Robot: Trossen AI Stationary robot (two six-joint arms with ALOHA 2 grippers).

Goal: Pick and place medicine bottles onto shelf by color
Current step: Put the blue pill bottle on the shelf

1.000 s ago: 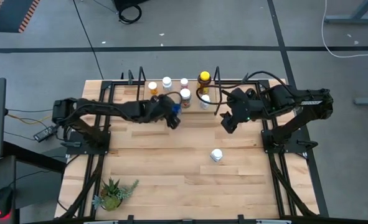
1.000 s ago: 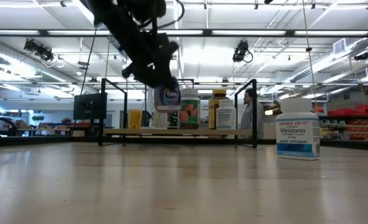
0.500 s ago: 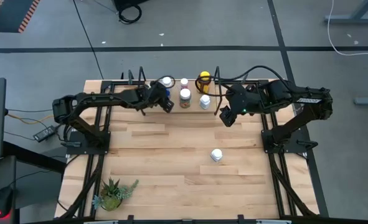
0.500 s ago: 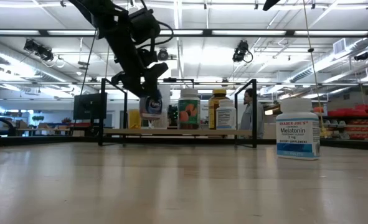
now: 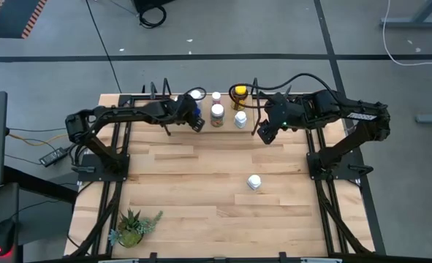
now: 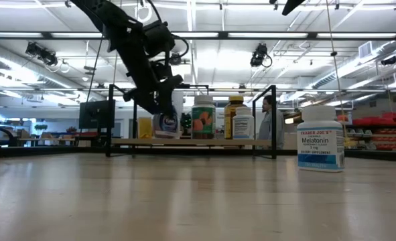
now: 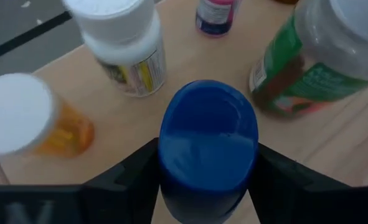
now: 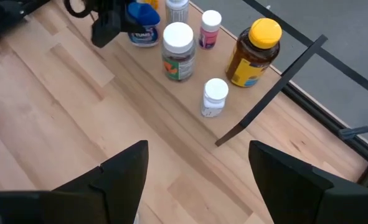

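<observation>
The left gripper [image 5: 195, 120], closed on the blue-capped bottle [image 7: 207, 144] over the shelf [image 8: 246, 118], is hemmed in by a white bottle [image 7: 122, 45] and an orange bottle [image 7: 31, 121] just beyond it and a green-labelled bottle [image 7: 314, 59] beside it, while open tabletop [image 5: 201, 175] is left behind it.

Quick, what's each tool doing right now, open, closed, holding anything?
Left tool: closed on the blue bottle, at the shelf.
Right tool: open, holding nothing, hovering by the shelf's right end.
</observation>
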